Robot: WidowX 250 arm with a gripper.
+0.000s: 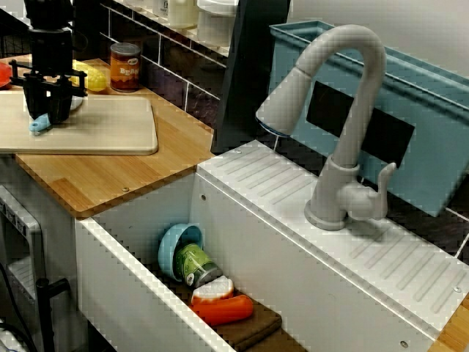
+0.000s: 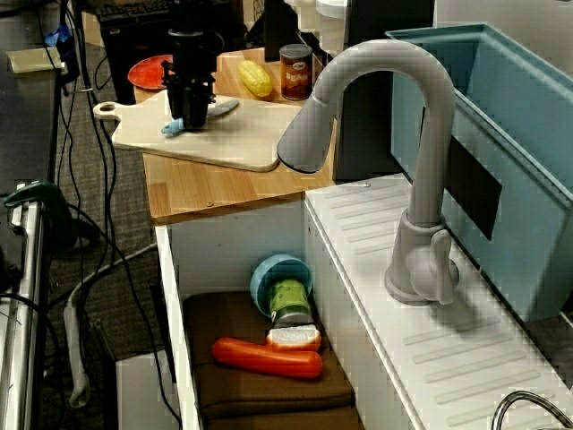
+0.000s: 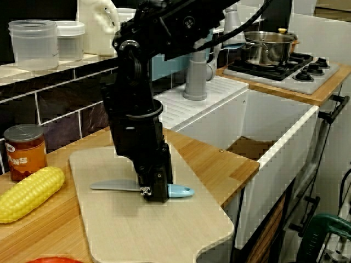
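Down on the cutting board [image 3: 148,230], the jaws are standing straight over a knife [image 3: 179,191], meeting it about where the grey blade joins the light blue handle. Whether they are pinching it or only sitting around it I cannot tell. The black finger housing is covering the contact in the close view from the side, and both views over the sink are showing it too small. The knife is lying flat on the board, its blade pointing toward a corn cob [image 3: 27,193] and its handle poking out the other way.

The cob is resting on the wooden table [image 3: 219,164] just beside the board, with a red-labelled can [image 3: 23,152] standing behind it against the dark tiles. Well apart, a white sink [image 1: 242,242] is holding a blue bowl [image 1: 176,246] tipped on its side, a green can [image 1: 196,264] touching it, and an orange vegetable [image 1: 223,309] lying on a brown cloth [image 1: 256,330]. A grey faucet [image 1: 344,110] is arching above the sink's ribbed ledge.
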